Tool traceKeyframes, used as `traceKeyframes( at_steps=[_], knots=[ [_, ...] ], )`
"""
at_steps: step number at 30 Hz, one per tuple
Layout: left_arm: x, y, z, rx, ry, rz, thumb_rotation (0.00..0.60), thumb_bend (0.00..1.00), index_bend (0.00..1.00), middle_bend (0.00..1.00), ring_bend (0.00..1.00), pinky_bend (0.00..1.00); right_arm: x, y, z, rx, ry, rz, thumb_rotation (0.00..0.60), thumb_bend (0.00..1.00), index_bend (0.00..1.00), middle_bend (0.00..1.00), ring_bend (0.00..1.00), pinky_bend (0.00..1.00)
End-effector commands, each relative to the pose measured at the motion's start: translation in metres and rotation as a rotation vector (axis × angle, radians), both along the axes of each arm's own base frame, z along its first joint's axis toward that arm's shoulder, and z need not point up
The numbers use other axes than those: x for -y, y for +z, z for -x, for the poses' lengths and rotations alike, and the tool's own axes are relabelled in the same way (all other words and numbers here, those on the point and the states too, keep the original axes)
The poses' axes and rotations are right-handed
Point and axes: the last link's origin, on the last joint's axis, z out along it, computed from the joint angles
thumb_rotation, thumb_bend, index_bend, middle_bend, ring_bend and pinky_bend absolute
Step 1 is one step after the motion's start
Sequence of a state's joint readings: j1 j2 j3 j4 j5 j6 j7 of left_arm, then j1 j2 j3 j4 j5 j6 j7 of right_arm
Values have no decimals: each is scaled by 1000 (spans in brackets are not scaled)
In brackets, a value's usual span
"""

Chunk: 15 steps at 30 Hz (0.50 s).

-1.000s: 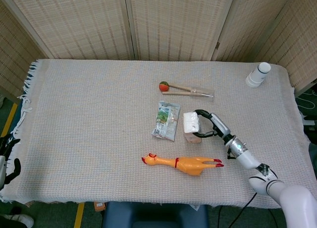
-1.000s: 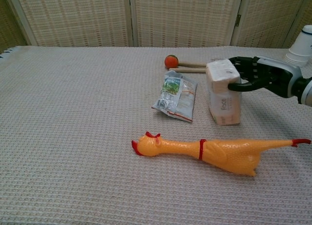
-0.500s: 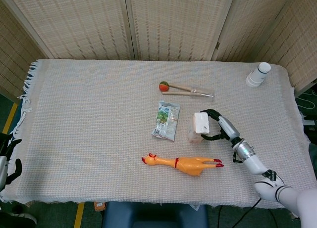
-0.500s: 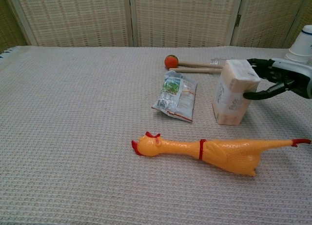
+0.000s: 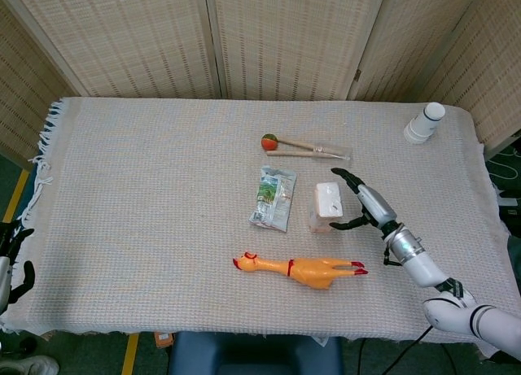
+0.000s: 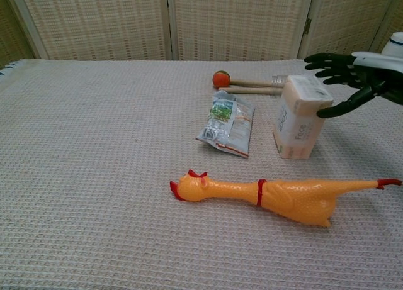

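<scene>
A: Where does the tissue pack [image 5: 324, 207] stand?

B: Right of the middle of the bench [image 5: 146, 188], leaning a little, between the snack pouch [image 5: 273, 198] on its left and the right robot hand [image 5: 358, 204]. The rubber chicken [image 5: 299, 268] lies nearer, the mallet [image 5: 295, 145] farther off.

A: Does the robot hand hold it?

B: No. In the chest view the right robot hand [image 6: 352, 76] has its fingers spread apart, just right of the pack's top; whether the thumb tip brushes the pack I cannot tell. The left robot hand [image 5: 15, 265] hangs off the bench's near left edge, and I cannot tell how its fingers lie.

A: How would you grip well here?

B: I'd judge the pack soft and tippy as it leans. Close evenly on both broad sides, low enough not to topple it, and keep the thumb off the chicken's tail.

A: Any containers?

B: A white cup stack [image 5: 424, 123] stands upside down at the far right corner, so its inside is hidden. The sealed pouch hides its contents too, and the pack is wrapped shut.
</scene>
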<state>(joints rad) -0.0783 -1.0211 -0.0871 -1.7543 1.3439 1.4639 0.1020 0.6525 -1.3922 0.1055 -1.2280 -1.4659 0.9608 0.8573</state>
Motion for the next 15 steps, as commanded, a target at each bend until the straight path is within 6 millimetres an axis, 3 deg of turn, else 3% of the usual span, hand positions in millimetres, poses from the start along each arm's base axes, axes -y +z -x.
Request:
traceKeyframes(
  at_steps=[1, 7, 11, 15],
  knots=[
    [1, 0, 0, 4, 0, 2, 600, 614, 182, 0, 0, 83, -6, 43, -39, -95, 128, 117, 600, 45, 0, 8, 0, 0],
    [1, 1, -2, 0, -2, 0, 600, 614, 182, 0, 0, 83, -18, 61, -83, -411, 172, 37, 600, 45, 0, 8, 0, 0],
    [2, 5, -1, 1, 0, -18, 600, 614, 182, 0, 0, 83, -11, 65, -95, -593, 135, -28, 600, 45, 0, 8, 0, 0],
    [3, 7, -1, 4, 1, -29, 600, 614, 183, 0, 0, 83, -1, 51, -99, -747, 75, -106, 600, 45, 0, 8, 0, 0]
  ],
)
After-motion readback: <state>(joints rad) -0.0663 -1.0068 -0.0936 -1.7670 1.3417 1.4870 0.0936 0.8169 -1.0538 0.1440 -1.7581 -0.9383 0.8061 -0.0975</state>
